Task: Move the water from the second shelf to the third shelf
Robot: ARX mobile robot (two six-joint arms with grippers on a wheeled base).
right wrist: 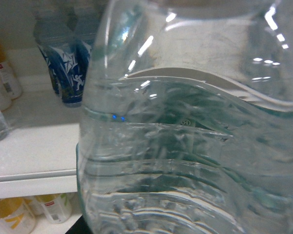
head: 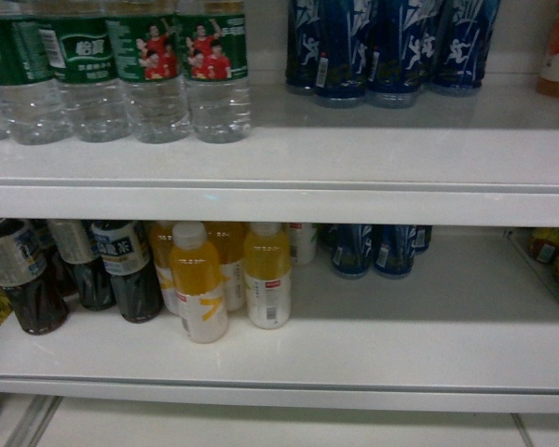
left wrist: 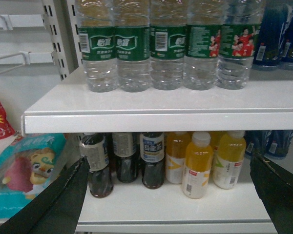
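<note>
A water bottle [right wrist: 195, 131] of clear ribbed plastic fills the right wrist view, close against the right tool, whose grip I cannot tell. More green-labelled water bottles [head: 121, 70] stand at 11 o'clock on the white upper shelf [head: 354, 149], above yellow juice bottles [head: 228, 279]. The left tool [left wrist: 176, 195] hangs spread.

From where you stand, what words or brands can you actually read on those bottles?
"怡寶", white on green labels of the water bottles.
Small print and barcodes there: too small to read.
Labels on the dark tea bottles, yellow drink bottles, blue bottles: blurred, unreadable.
</note>
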